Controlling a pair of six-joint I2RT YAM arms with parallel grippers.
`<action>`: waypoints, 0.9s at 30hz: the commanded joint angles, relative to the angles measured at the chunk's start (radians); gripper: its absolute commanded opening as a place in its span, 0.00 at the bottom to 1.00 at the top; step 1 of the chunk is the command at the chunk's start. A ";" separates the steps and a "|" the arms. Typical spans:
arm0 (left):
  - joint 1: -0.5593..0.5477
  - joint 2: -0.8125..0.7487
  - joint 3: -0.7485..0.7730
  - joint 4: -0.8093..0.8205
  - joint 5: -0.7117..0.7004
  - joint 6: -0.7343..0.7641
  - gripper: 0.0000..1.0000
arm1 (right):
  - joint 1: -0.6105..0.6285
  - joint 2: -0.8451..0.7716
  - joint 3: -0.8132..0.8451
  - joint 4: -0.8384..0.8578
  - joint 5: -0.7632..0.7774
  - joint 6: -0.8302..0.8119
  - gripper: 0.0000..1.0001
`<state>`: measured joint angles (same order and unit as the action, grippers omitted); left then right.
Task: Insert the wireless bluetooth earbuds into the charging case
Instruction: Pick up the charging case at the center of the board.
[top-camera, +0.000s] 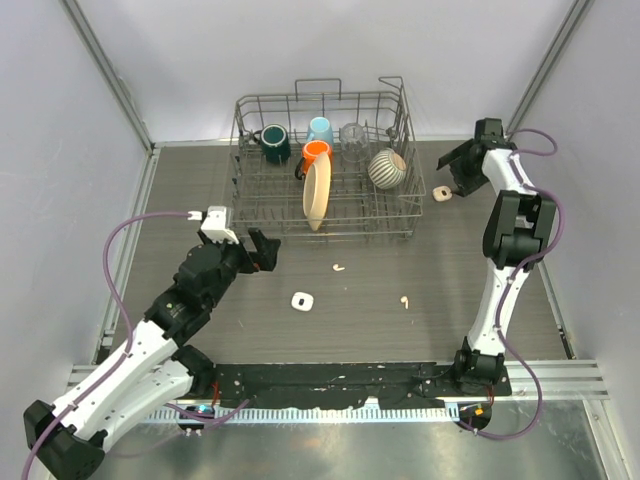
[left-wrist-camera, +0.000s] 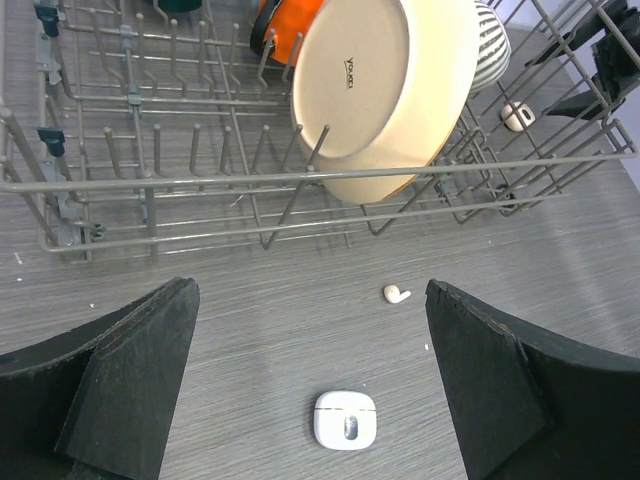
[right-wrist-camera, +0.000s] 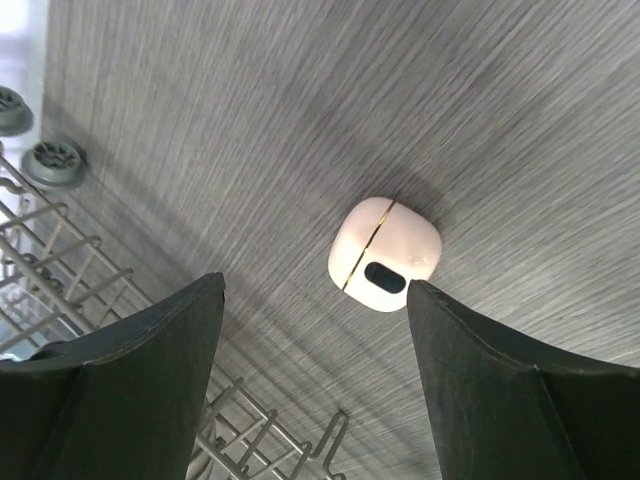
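**Top view:** grey wood-grain tabletop (top-camera: 380, 330). Two rounded cases: glossy white charging case (top-camera: 303, 300) at centre, and beige case (top-camera: 441, 193) beside the right gripper (top-camera: 458, 183), right of the wire rack (top-camera: 380, 235). Two comma-shaped buds: one earbud (top-camera: 338, 267) upper right of the charging case, second earbud (top-camera: 405, 299) further right. Left gripper (top-camera: 264, 250) centre left.

**Left wrist view:** one bud only; jaws apart.

**Right wrist view:** the beige case's gold seam and dark oval; jaws apart.

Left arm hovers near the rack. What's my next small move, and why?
Probably lower the left tool onto the charging case: the tool is open, the case lies on the table between its fingers in the wrist view, apparently shut, with an earbud loose just beyond it.
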<state>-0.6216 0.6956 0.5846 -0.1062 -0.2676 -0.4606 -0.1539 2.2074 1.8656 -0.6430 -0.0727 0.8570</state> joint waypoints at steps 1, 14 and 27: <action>0.006 -0.024 0.024 0.028 -0.035 0.022 1.00 | 0.036 0.008 0.055 -0.052 0.057 -0.035 0.77; 0.020 -0.044 0.011 0.013 -0.038 0.040 1.00 | 0.045 0.012 0.061 -0.121 0.188 -0.019 0.76; 0.033 -0.062 0.001 0.003 -0.035 0.039 1.00 | 0.068 0.118 0.221 -0.196 0.206 -0.006 0.73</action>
<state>-0.5961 0.6437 0.5846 -0.1139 -0.2886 -0.4358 -0.0998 2.3093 2.0258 -0.8032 0.1024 0.8417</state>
